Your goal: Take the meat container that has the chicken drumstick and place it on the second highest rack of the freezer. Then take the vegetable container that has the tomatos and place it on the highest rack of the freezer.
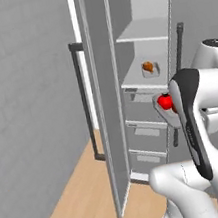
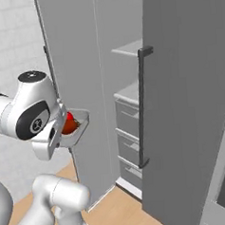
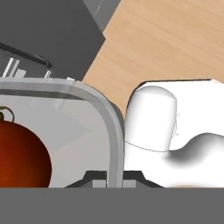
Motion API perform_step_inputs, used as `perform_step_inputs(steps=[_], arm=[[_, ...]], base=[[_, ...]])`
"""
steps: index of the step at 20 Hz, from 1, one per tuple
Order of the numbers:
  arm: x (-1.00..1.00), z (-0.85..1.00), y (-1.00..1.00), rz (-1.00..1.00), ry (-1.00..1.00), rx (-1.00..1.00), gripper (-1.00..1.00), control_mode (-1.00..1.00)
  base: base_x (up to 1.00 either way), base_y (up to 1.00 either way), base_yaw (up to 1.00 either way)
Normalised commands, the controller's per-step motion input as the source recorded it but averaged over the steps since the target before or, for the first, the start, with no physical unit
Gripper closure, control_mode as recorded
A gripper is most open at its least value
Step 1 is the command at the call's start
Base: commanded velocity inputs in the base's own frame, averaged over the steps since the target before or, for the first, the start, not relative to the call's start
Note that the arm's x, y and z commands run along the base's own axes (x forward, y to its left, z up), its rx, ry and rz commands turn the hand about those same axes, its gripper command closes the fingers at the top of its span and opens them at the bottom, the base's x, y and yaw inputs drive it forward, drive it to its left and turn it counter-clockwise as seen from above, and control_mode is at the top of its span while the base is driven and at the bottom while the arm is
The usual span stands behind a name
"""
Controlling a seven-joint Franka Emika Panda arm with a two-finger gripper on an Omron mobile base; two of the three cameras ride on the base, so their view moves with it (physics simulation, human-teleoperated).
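My gripper (image 3: 114, 178) is clenched on the rim of the vegetable container (image 3: 83, 127), its two dark tips pinching the clear wall at the bottom of the hand view. Inside it sit the tomatos (image 1: 165, 102), the dark red-brown one close to my camera and a brighter red one showing in the left base view; from the right base view I see just a red patch in the tray, so I can't tell the two apart there. I hold the container in the air in front of the open freezer (image 1: 145, 74), about level with its upper drawers and below both shelves. The meat container (image 1: 150, 69) with the chicken drumstick (image 1: 147, 66) rests on the second highest rack (image 1: 139, 84). The highest rack (image 1: 143, 31) is above it. The freezer door (image 1: 106, 96) stands wide open to the left, over the wooden floor (image 1: 82, 207).
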Motion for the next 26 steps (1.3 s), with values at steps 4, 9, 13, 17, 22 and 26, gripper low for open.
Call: perform_step_inputs(steps=[4,9,13,17,22,26], arm=[[0.0,0.0,0.0,0.0,0.0,0.0,1.0,1.0],[0.0,0.0,0.0,0.0,0.0,0.0,1.0,1.0],[0.0,0.0,0.0,0.0,0.0,0.0,1.0,1.0],[0.0,0.0,0.0,0.0,0.0,0.0,1.0,1.0],[0.0,0.0,0.0,0.0,0.0,0.0,1.0,1.0],[0.0,0.0,0.0,0.0,0.0,0.0,1.0,1.0]], base=[[0.63,0.0,-0.38],[0.74,0.13,-0.3],[0.76,0.38,-0.24],[0.59,0.22,-0.22],[0.4,0.0,-0.17],[0.39,0.05,-0.14]])
